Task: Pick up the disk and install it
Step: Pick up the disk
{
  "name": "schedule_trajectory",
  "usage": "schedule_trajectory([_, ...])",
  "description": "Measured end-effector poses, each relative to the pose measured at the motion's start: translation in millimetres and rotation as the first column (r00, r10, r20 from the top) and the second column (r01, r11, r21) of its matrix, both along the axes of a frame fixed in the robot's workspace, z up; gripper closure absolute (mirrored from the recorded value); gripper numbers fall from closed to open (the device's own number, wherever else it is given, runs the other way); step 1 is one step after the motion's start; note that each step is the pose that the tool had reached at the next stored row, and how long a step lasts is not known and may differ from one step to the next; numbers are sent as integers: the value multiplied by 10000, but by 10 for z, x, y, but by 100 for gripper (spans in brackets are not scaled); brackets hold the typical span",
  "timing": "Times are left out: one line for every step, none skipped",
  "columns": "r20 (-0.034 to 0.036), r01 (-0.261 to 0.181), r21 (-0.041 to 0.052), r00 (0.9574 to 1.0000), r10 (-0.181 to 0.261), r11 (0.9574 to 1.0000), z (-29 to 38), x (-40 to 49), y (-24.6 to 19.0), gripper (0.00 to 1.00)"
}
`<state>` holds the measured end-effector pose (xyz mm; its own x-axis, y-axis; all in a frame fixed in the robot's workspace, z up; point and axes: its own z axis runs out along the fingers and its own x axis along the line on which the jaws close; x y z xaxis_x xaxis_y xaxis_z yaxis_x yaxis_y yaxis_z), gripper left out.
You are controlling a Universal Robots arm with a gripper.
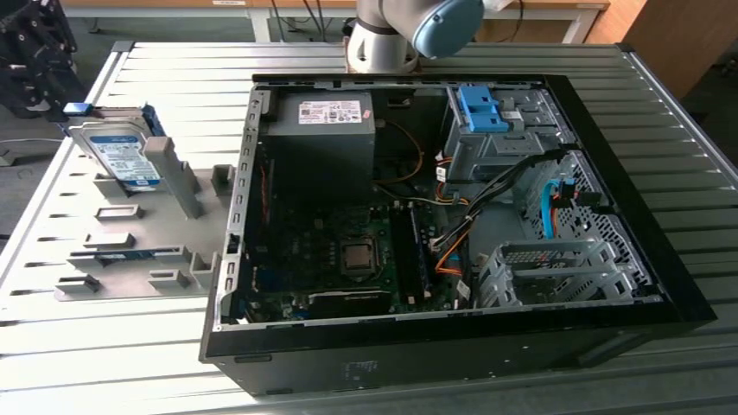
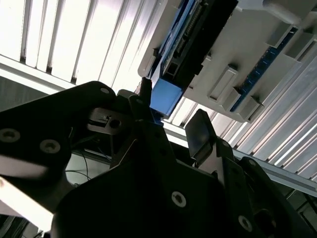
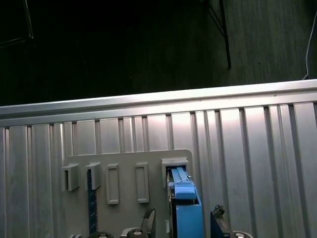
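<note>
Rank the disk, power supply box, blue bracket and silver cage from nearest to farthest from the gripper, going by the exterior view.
1. Disk, upright in the grey holder on the exterior view's left, just beyond the open jaws of the gripper.
2. Power supply box, top left of the case.
3. Blue bracket, top right.
4. Silver cage, bottom right.

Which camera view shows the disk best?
The exterior view: the disk stands on edge in the gray holder, labelled face visible. In the first wrist view you see its blue caddy end-on; in the second wrist view, its connector end, obliquely.
</note>
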<state>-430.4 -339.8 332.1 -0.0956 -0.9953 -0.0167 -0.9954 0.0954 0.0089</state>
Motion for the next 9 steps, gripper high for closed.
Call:
schedule_trajectory([4, -34, 0, 10000, 34, 10000, -9, -4, 0, 45])
schedule_trajectory([7, -60, 1, 10000, 60, 10000, -18, -9, 0, 45])
schedule_trajectory([9, -84, 0, 10000, 84, 10000, -27, -14, 0, 45])
schedule_trajectory([11, -90, 1, 10000, 90, 10000, -36, -15, 0, 45])
schedule_trajectory([10, -91, 1, 10000, 91, 10000, -44, -16, 0, 45])
schedule_trajectory([11, -91, 1, 10000, 91, 10000, -55, -16, 0, 45])
schedule_trajectory([11, -91, 1, 10000, 91, 10000, -69, -16, 1, 45])
schedule_trajectory([11, -90, 1, 10000, 90, 10000, -83, -13, 1, 45])
schedule_trajectory([11, -89, 1, 10000, 89, 10000, -97, -9, 2, 45])
